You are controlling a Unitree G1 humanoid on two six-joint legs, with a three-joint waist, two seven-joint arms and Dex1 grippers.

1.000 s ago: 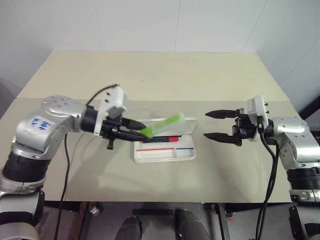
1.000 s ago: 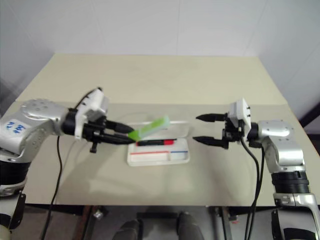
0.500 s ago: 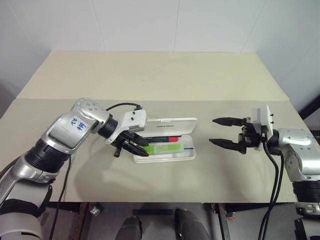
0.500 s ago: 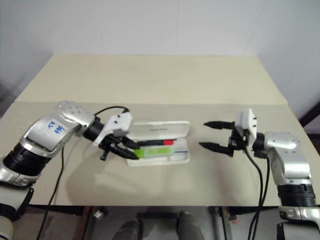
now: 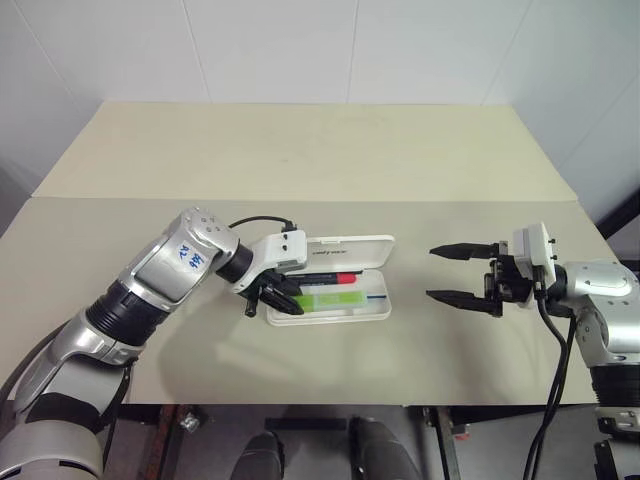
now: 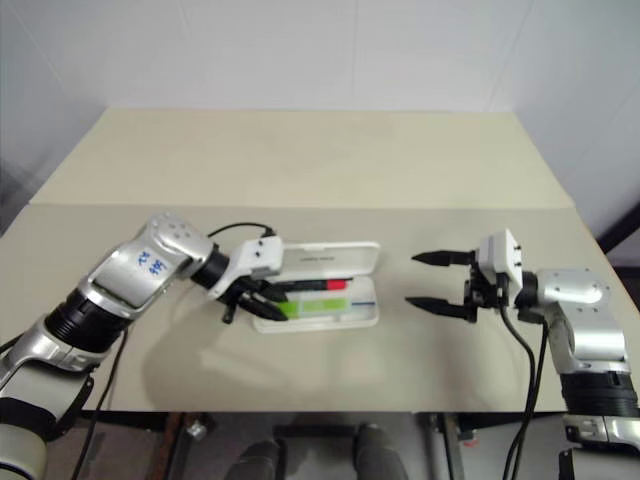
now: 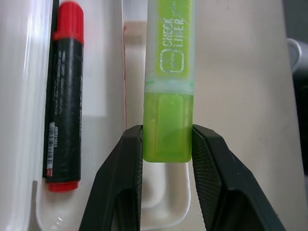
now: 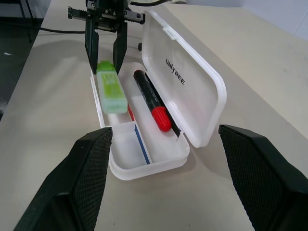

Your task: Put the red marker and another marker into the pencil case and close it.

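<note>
The pencil case [image 5: 350,250] lies open at the table's middle, its white lid tilted back. The red marker [image 5: 335,279], red and black, lies along the back of its tray. In front of it lies the lime-green marker [image 5: 335,298], low in the tray. My left gripper [image 5: 285,297] is shut on that marker's left end, at the tray's left end wall. The left wrist view shows both black fingers [image 7: 120,163] pressed on the green marker [image 7: 168,86], beside the red marker [image 7: 65,96]. My right gripper [image 5: 431,272] hangs open to the right of the case, apart from it.
The case sits on a beige table [image 5: 320,160] with a seam across it, white walls behind. A black cable [image 5: 255,222] loops over my left wrist. The near table edge [image 5: 320,400] runs below the case.
My left gripper has swung down and lowered the green marker from a tilt above the case into the tray. My right gripper has drawn back a little to the right, still open.
</note>
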